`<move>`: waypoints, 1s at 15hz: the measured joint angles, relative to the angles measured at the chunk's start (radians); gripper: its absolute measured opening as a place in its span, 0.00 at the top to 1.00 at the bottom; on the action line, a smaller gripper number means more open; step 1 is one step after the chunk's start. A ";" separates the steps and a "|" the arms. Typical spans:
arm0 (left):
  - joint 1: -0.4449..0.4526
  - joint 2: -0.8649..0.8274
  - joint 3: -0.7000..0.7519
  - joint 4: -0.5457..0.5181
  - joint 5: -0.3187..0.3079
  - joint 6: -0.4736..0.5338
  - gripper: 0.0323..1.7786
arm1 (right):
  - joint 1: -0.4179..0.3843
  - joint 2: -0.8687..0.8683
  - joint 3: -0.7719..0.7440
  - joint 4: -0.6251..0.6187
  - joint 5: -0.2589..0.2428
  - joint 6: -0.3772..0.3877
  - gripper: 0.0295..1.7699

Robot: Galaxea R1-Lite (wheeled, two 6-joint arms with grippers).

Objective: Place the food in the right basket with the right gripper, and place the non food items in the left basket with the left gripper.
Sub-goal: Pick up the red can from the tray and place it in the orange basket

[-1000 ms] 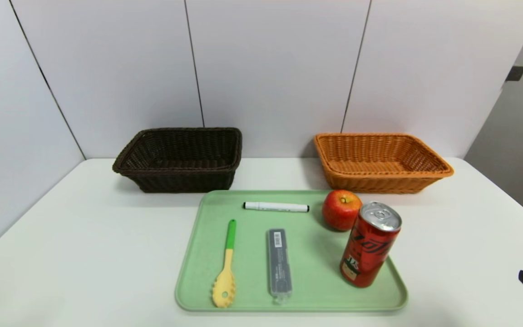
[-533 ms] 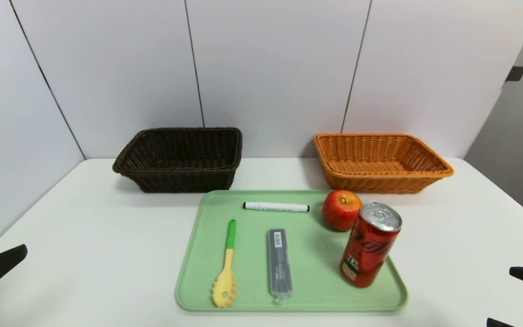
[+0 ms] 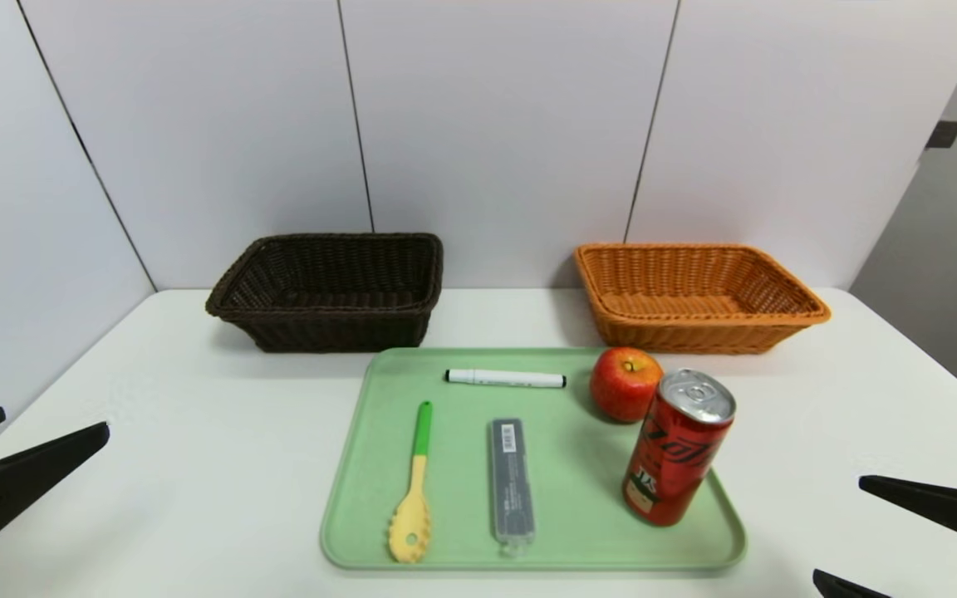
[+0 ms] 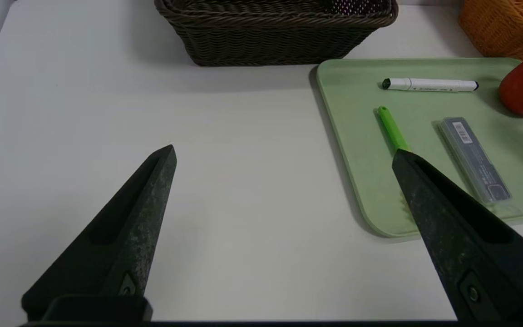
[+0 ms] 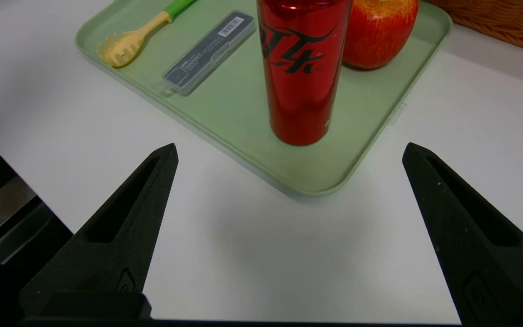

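Sorting job at the start, nothing binned so far. L to R across the white worktop [image 3: 196, 465]: the left hand [image 3: 26, 444], jaws spread wide and holding nothing, hovers over bare surface well short of the green tray [image 3: 362, 498]. Behind it the dark brown wicker basket [image 3: 325, 286] sits at the back, apparently empty, tho its floor is partly hidden by the near wall.

On the tray, all five items wait untouched: a yellow pasta spoon w/ green handle [image 3: 414, 490] nearest the left edge; a white marker w/ black cap [image 3: 505, 379] lying crosswise at the far side; a grey flat plastic case [image 3: 511, 477] in the middle, w/ a barcode sticker at its far end and small print too fine to read; then a red apple [image 3: 624, 382] and, just in front of it, an upright red drink can [image 3: 678, 448] w/ black stylised lettering, brand not legible from here.

The orange wicker basket [image 3: 694, 291] stands behind the apple, also apparently empty. Far right, the right hand [image 3: 885, 540], likewise wide open and empty, faces the can from off the tray.

Left to do, by my reckoning: apple and can to the orange basket; spoon, marker, case to the brown one.
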 joint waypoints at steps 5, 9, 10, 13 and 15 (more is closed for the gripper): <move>-0.001 0.049 0.058 -0.095 0.005 0.003 0.05 | 0.064 0.159 0.040 -0.206 -0.053 0.002 0.03; -0.001 0.052 0.057 -0.067 -0.004 0.006 0.05 | 0.093 0.285 0.043 -0.349 -0.073 0.004 0.03; -0.001 0.052 0.056 -0.070 -0.004 0.006 0.05 | 0.094 0.312 0.045 -0.377 -0.074 0.005 0.03; -0.004 0.051 0.051 -0.070 -0.005 0.006 0.05 | 0.104 0.399 0.051 -0.461 -0.081 0.007 0.03; -0.005 0.051 0.045 -0.070 -0.005 0.005 0.05 | 0.117 0.471 0.054 -0.551 -0.106 0.007 0.03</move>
